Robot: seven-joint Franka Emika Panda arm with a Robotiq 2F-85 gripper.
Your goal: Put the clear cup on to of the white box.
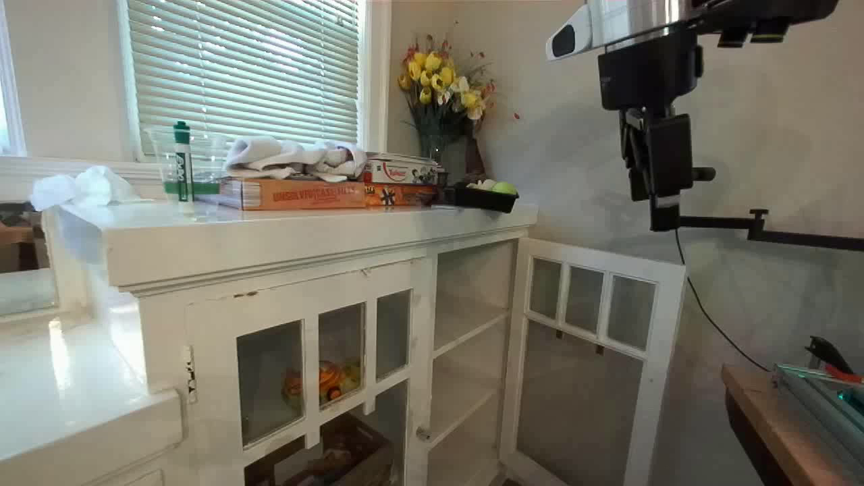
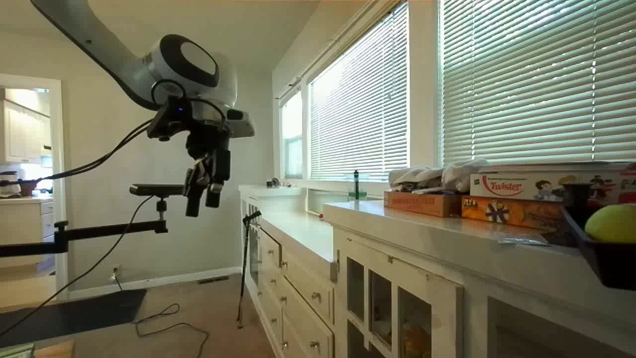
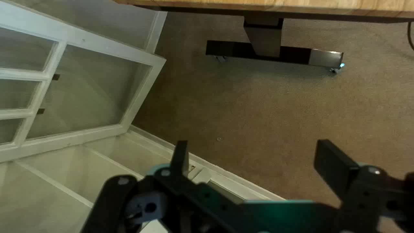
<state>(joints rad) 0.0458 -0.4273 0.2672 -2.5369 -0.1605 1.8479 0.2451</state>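
The clear cup (image 1: 208, 155) is a see-through container with a green lower band on the left of the white counter in an exterior view; it also shows small (image 2: 363, 193). A green marker (image 1: 182, 162) stands upright at it; I cannot tell whether inside or in front. The white box (image 1: 408, 170), a Twister box (image 2: 529, 186), lies on an orange box against the wall side. My gripper (image 1: 651, 202) hangs in the air, away from the counter, also seen in an exterior view (image 2: 203, 203). In the wrist view the gripper (image 3: 252, 145) is open and empty above the floor.
A white cloth (image 1: 293, 158) lies on an orange-brown box (image 1: 304, 194) between cup and white box. A black tray (image 1: 482, 197) with a ball sits at the counter's end. A flower vase (image 1: 435, 138) stands behind. A cabinet door (image 1: 594, 351) hangs open. A camera arm (image 2: 114, 229) stands nearby.
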